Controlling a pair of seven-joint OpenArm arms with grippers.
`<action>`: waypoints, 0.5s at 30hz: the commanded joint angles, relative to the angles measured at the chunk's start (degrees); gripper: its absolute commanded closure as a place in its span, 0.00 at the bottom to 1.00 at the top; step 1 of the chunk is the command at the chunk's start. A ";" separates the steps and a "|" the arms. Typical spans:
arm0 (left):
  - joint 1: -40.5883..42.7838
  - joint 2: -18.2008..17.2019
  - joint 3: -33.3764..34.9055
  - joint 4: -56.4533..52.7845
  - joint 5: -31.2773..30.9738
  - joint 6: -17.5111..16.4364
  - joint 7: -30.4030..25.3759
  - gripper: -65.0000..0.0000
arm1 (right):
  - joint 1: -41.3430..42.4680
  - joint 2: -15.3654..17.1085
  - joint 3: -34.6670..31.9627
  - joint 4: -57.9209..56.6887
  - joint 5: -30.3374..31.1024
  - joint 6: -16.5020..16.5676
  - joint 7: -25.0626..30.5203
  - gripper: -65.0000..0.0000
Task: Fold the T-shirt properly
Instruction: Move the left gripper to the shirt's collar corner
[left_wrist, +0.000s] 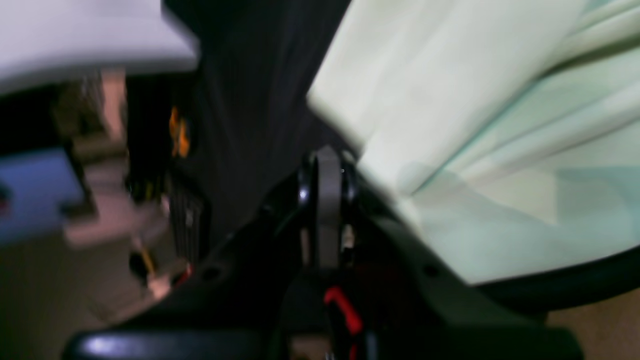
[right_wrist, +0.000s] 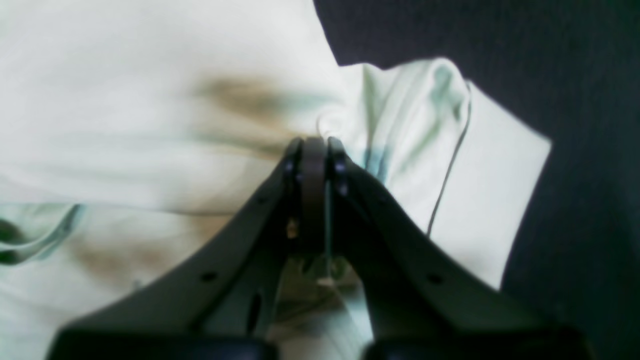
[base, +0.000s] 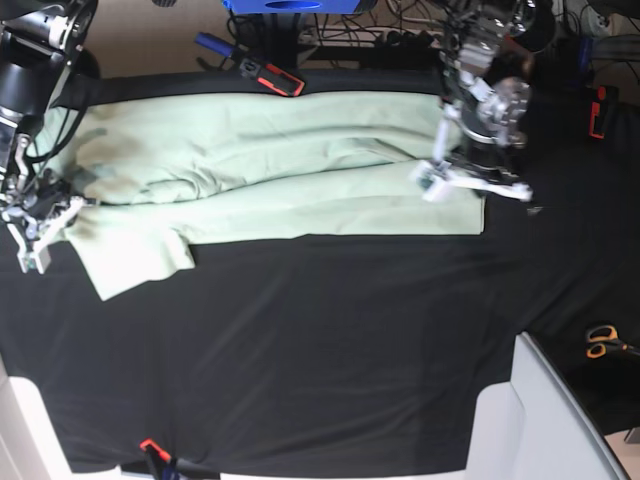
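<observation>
The T-shirt (base: 270, 160) is lying folded in a long band along the far edge of the black tablecloth (base: 320, 350), with one sleeve hanging toward the near side at its left end. The right gripper (right_wrist: 315, 145) is pinching the cloth near that sleeve with jaws nearly together, while the left gripper (left_wrist: 327, 165) is moving fully closed above the other end, holding nothing visible. The shirt seems to be already folded lengthwise; next, both ends are probably needing a firm grip before lifting.

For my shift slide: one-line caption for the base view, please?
Mint-green T-shirt folded lengthwise on the black tablecloth, one gripper at each end: right gripper, left gripper.
</observation>
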 joint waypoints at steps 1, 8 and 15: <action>0.55 0.02 -1.88 1.33 1.00 0.83 0.10 1.00 | 0.16 0.96 1.24 1.61 -1.31 -0.15 -2.42 0.87; 6.17 0.64 -8.83 1.24 1.00 0.83 -0.08 1.00 | -0.99 0.87 2.21 9.43 -1.13 0.11 -5.06 0.65; 8.81 0.72 -10.50 1.33 0.92 0.83 -0.08 1.00 | 1.83 0.87 -1.57 12.33 -1.31 -0.06 -6.38 0.65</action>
